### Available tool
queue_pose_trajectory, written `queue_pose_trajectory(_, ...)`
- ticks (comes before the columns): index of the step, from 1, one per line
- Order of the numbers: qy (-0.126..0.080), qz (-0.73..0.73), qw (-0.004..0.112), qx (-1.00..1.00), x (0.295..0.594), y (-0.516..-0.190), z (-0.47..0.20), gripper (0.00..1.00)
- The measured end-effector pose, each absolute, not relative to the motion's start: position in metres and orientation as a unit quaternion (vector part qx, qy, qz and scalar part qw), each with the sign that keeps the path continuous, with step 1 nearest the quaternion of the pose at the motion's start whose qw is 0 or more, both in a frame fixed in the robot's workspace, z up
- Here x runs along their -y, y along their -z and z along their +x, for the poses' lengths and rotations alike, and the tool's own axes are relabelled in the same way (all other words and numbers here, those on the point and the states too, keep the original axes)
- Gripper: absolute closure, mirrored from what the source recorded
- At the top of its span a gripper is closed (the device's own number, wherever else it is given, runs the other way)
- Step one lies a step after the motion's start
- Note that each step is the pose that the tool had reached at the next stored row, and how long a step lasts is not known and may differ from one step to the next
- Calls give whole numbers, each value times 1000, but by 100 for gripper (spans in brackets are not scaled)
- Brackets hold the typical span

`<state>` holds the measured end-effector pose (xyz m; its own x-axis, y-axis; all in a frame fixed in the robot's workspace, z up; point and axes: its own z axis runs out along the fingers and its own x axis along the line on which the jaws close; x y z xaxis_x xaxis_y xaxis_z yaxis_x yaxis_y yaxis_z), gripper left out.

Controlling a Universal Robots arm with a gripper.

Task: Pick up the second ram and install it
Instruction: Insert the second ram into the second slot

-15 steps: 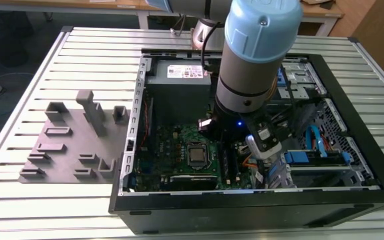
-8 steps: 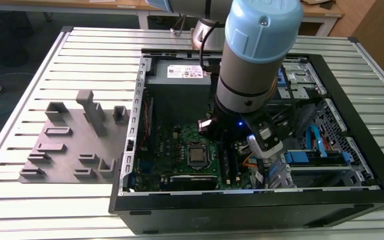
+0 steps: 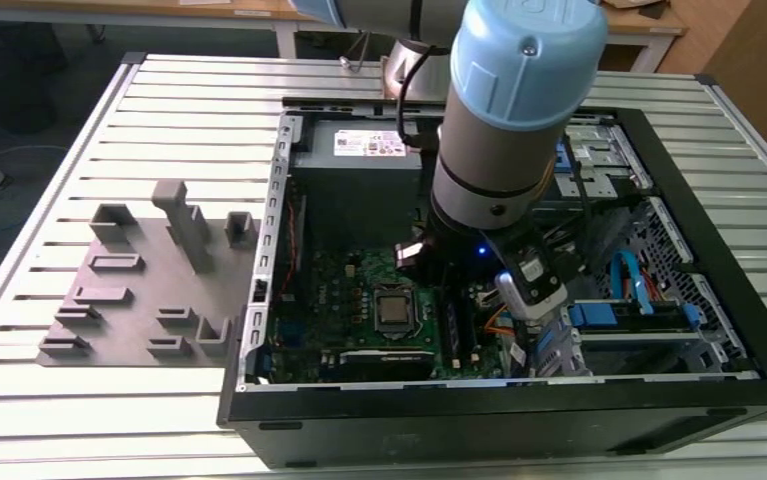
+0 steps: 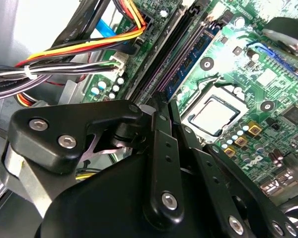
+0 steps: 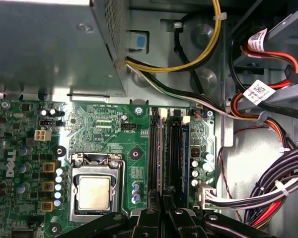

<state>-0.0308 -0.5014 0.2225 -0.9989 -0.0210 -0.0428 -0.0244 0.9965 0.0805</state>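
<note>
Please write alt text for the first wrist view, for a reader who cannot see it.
The black gripper hangs over the memory slots of a green motherboard inside an open computer case. Beside the slots sits the bare processor; bundled cables run alongside.

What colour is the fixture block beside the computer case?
Plain grey fixture block, clearest in the exterior view.

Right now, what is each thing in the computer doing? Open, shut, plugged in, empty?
Computer case: lying flat, side panel off, insides showing.
Second ram: standing in a memory slot on the motherboard.
Gripper: right over the memory slots.
Processor socket: latched, bare metal chip, no cooler.
Grey fixture: on the table, holding nothing.
</note>
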Motion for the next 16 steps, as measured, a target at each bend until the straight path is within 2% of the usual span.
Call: queue_pose_trajectory(16, -44, -11, 21, -999, 504, -218, -31, 89)
